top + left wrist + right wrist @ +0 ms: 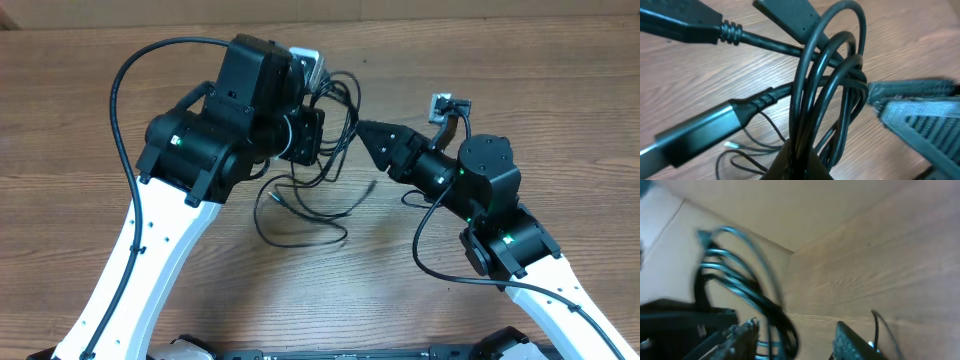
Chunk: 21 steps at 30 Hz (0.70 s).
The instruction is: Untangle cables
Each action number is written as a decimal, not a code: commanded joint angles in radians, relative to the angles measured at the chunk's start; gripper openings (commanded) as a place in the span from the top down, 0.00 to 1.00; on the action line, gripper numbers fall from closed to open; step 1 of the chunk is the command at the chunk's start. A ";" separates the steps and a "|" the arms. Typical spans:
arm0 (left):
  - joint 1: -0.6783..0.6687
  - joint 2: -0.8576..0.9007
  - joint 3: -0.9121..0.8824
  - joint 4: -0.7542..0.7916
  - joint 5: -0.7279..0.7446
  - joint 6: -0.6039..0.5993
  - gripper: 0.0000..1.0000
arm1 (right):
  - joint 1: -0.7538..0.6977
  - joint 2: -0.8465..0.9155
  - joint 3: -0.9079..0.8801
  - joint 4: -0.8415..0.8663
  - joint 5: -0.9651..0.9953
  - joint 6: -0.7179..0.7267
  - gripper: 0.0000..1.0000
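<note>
The cables [335, 110] are thin black cords bunched in a raised tangle between the two arms. Loose loops [300, 215] trail onto the wooden table below. My left gripper [312, 130] is shut on the cables. In the left wrist view the cords [827, 75] rise out of its jaws [802, 157], with black plug ends [695, 130] hanging around them. My right gripper [362, 133] points at the tangle from the right. Its fingers [855, 342] stand apart in the right wrist view, and blurred cable loops [775, 315] run beside its left finger.
A small silver-and-black camera is mounted on the right arm. The left arm's thick black cable [125, 80] arcs over the table's left side. Another thin cord [875, 325] lies by the right finger.
</note>
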<state>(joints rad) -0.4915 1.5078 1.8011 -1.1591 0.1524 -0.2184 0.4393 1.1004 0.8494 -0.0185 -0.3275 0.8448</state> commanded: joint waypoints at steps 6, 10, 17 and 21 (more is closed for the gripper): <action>-0.005 0.002 0.002 -0.064 -0.012 0.117 0.96 | -0.001 -0.010 0.016 0.017 -0.165 -0.526 0.45; -0.006 0.002 0.002 -0.063 0.003 0.079 0.96 | -0.001 -0.010 0.016 0.016 -0.219 -0.649 0.54; -0.006 0.002 0.002 -0.063 0.058 0.060 0.96 | -0.001 -0.010 0.016 0.016 -0.225 -0.716 0.77; -0.006 0.002 0.002 -0.064 0.084 0.058 0.96 | -0.001 -0.010 0.016 0.016 -0.222 -0.717 0.74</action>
<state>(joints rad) -0.4915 1.5078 1.8011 -1.2270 0.1921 -0.1509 0.4393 1.1004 0.8494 -0.0101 -0.5426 0.1654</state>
